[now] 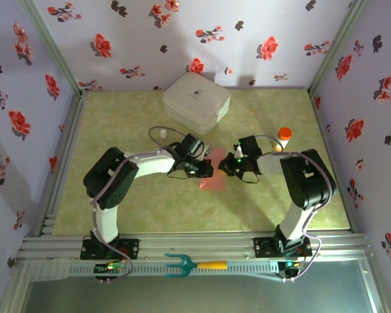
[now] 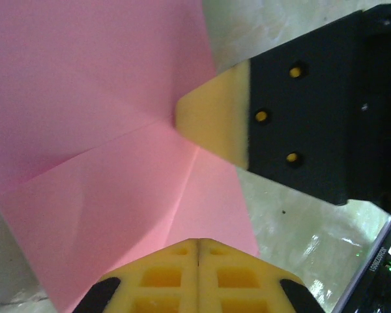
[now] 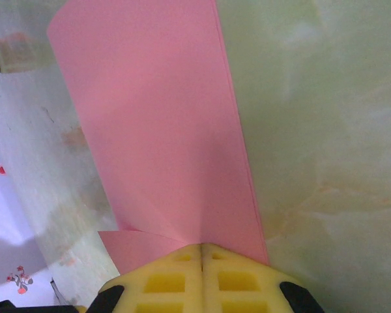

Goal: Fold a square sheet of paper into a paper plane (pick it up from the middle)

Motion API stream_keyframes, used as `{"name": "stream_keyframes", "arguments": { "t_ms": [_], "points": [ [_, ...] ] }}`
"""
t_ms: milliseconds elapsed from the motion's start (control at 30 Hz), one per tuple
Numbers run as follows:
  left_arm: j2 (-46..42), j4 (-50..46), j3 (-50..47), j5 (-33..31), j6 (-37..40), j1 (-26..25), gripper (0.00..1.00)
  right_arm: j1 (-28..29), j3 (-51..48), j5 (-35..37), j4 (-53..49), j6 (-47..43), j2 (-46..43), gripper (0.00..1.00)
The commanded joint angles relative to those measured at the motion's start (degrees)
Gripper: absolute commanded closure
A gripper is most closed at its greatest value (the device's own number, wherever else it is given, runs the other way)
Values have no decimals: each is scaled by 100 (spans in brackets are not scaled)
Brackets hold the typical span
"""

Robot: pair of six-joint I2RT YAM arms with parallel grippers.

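Note:
The square sheet of paper [image 1: 214,176] is pink-red and lies partly folded at the middle of the green table, between my two grippers. In the left wrist view the sheet [image 2: 91,130] shows several creases meeting near the middle. My left gripper [image 2: 197,242] is shut at its near edge, with the paper running in under the fingertips. My right gripper [image 2: 182,117] touches the crease junction from the right. In the right wrist view a long folded strip of the sheet [image 3: 163,130] runs away from my right gripper [image 3: 202,246], which is shut on its near end. From above, the left gripper [image 1: 205,171] and right gripper [image 1: 227,168] face each other.
A white rounded box [image 1: 195,101] stands at the back centre. An orange-capped bottle [image 1: 284,137] is behind the right arm and a small white bottle [image 1: 162,134] behind the left. A teal fork-shaped tool [image 1: 192,264] lies on the front rail. Flowered walls enclose three sides.

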Motion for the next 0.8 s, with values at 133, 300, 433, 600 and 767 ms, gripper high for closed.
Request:
{"name": "stream_keyframes", "arguments": {
  "t_ms": [133,300,433,600,767],
  "points": [
    [-12,-91,232,19,78,-42,100,-78,-189,391,-226,-21,188,100],
    [343,-314,216,26,65,-28,99,-78,-192,402,-231,-17,180,100],
    [368,-328,-30,-9,32,-9,100,-76,-200,421,-243,-26,181,100],
    [141,-328,-302,-47,23,23,100,-78,-193,446,-276,-39,187,100],
    [-49,-301,-596,-43,21,53,100,-78,-183,475,-297,-59,186,100]
  ]
}}
